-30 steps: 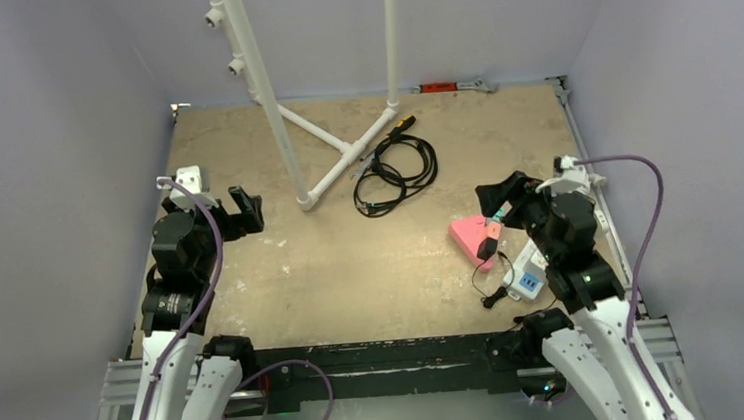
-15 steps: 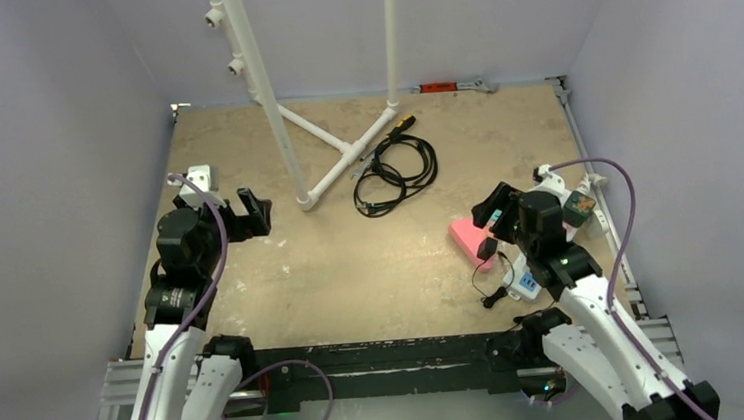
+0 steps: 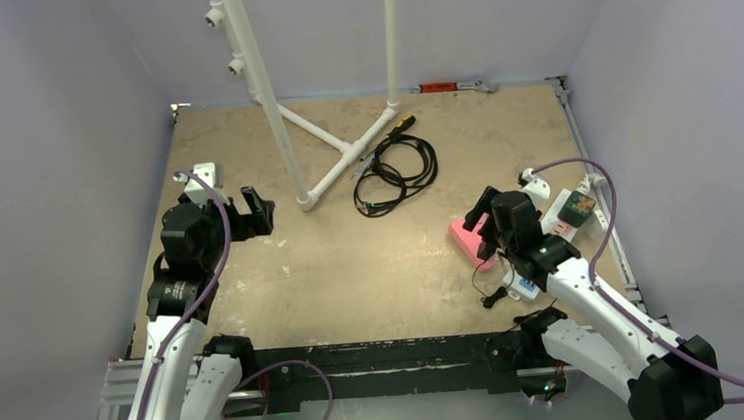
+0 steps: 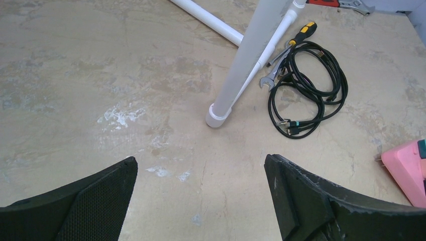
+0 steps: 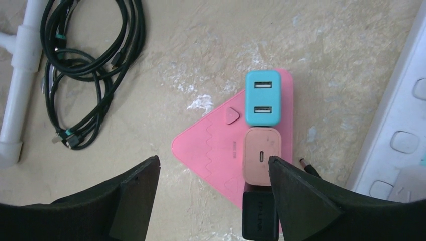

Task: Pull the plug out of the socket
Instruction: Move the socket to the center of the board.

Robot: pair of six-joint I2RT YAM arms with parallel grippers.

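Observation:
A pink triangular socket block (image 5: 216, 145) lies on the table at the right (image 3: 462, 231). Three plugs sit in a row on it: a teal USB charger (image 5: 262, 98), a pale pink charger (image 5: 261, 155) and a black adapter (image 5: 259, 213). My right gripper (image 5: 212, 159) is open and empty, hovering just above the block, which lies partly between its fingers; the right finger overlaps the pale pink charger's edge. In the top view the right gripper (image 3: 480, 223) is over the block. My left gripper (image 4: 200, 159) is open and empty above bare table at the left (image 3: 256, 211).
A white power strip (image 5: 402, 115) lies just right of the pink block. A coil of black cables (image 3: 395, 173), a screwdriver (image 3: 403, 124) and a wrench (image 4: 274, 75) lie mid-table beside a white pipe frame (image 3: 291, 126). A small dark green box (image 3: 578, 207) sits by the right edge.
My right arm has moved down, lowering its open gripper over the pink socket block. My left gripper has shifted slightly to the right.

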